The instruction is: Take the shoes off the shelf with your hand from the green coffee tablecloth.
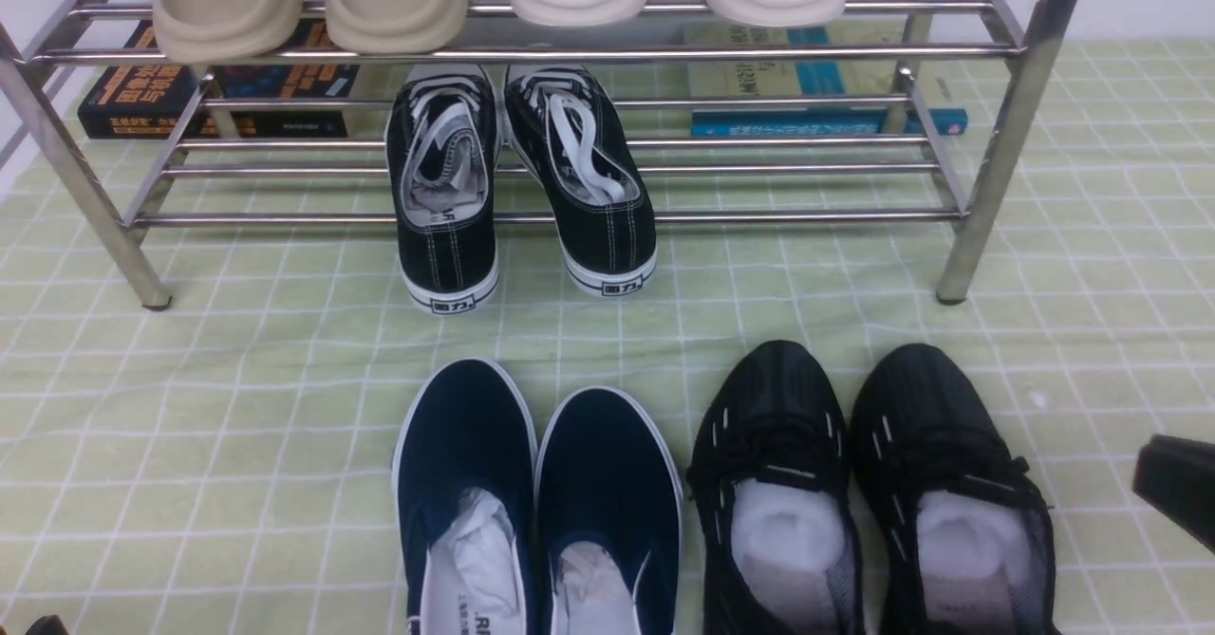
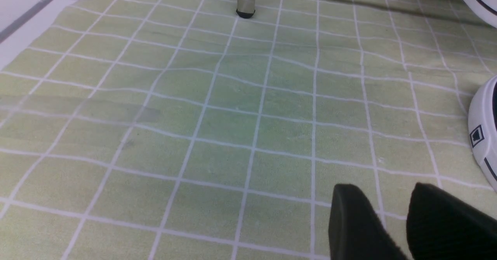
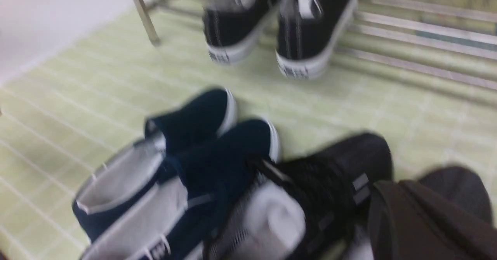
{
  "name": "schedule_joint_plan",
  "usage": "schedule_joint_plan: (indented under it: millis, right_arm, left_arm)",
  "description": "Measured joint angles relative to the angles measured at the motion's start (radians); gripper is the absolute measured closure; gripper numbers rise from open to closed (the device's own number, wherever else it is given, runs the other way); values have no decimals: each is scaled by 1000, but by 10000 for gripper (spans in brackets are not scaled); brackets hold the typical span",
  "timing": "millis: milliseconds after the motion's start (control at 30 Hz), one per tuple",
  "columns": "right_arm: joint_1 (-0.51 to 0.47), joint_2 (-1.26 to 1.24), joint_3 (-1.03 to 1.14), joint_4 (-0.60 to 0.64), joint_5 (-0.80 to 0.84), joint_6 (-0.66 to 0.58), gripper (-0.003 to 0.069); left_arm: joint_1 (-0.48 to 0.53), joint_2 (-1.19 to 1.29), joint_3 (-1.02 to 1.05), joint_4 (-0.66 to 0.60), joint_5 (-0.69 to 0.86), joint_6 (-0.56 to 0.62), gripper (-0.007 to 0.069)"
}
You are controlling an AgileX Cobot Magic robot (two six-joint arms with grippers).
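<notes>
Right claw [image 1: 1177,491] was closed, its tips together with nothing between them, and it stood to the right of the black mesh sneakers [image 1: 774,417], the nearer of the two arms to that pair. The left claw [image 2: 382,190] had its fingers parted around nothing, over the green tablecloth [image 1: 237,407]. The sneakers were already off the shelf [image 1: 778,217], side by side on the cloth, long axes running roughly toward the rack, toes foremost. Navy slip-ons [image 1: 465,445] sat close against their left side, so an approach from there looked cramped; bare cloth showed to their right and before their toes. If the placing was finished, as it seemed, the right claw needed only to draw back, keeping clear of the outer shoe's edge.
</notes>
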Motion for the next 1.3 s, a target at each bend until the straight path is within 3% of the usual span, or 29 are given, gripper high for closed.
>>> schedule_joint_plan:
  millis: [100,800,1000,1300]
  right_arm:
    - [0,-2,28,-6,-62,0,666]
    - [-8,-40,61,-39,-57,-17,652]
    - [-210,-185,225,43,-44,-138,646]
    - [-539,-405,389,57,94,-176,639]
  left_arm:
    - [0,0,0,0,0,0,383]
    - [0,0,0,0,0,0,383]
    - [0,0,0,0,0,1,383]
    - [0,0,0,0,0,1,383]
